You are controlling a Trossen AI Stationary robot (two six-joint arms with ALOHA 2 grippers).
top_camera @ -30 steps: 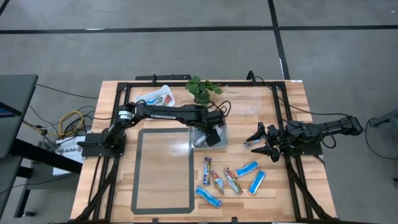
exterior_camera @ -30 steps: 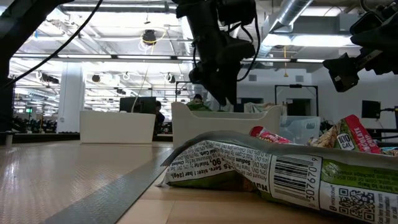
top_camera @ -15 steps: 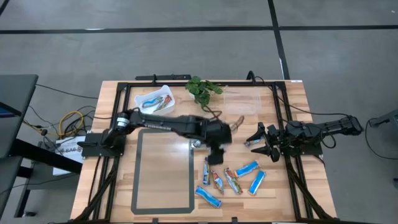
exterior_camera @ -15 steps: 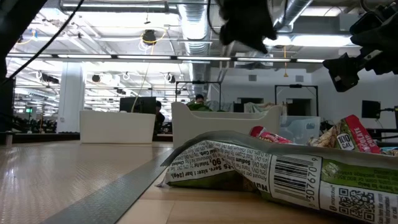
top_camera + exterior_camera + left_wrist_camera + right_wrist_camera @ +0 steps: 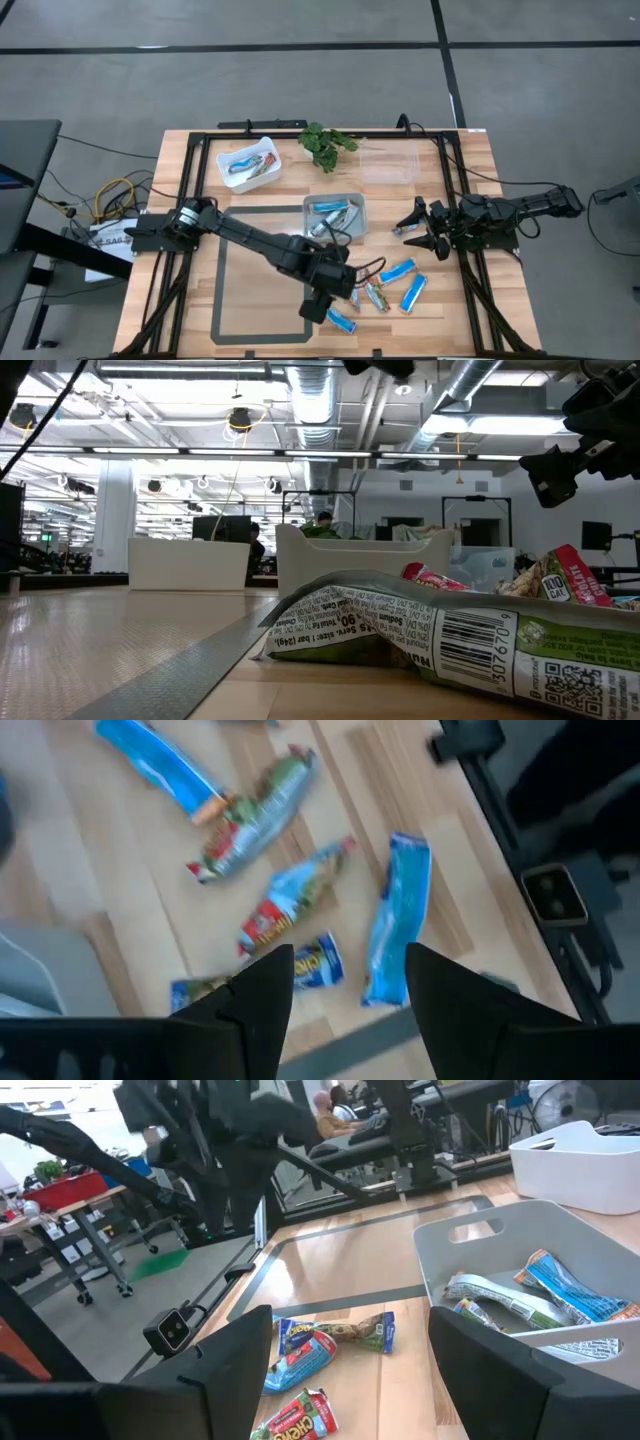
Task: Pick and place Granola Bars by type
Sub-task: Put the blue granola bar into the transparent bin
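Nearest the front table edge, loose granola bars (image 5: 378,292) scattered on the wood, blue ones (image 5: 398,930) mixed with multicoloured ones (image 5: 255,817), and directly above them the left gripper (image 5: 322,300), fingers (image 5: 260,990) spread apart and holding nothing. Further back, a grey bin (image 5: 335,217) already containing several bars, with the right gripper (image 5: 418,227) waiting beside it at the right rail, fingers (image 5: 235,1355) spread and empty. At the far edge, a white bin (image 5: 249,163) with more bars, a green plant sprig (image 5: 322,143) and a clear container (image 5: 388,164).

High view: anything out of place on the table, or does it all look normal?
One oddity: a green plant sprig lies at the table's far edge between the white bin and the clear bin, unlike the wrapped bars. The loose bars are scattered unevenly, as expected mid-sort.
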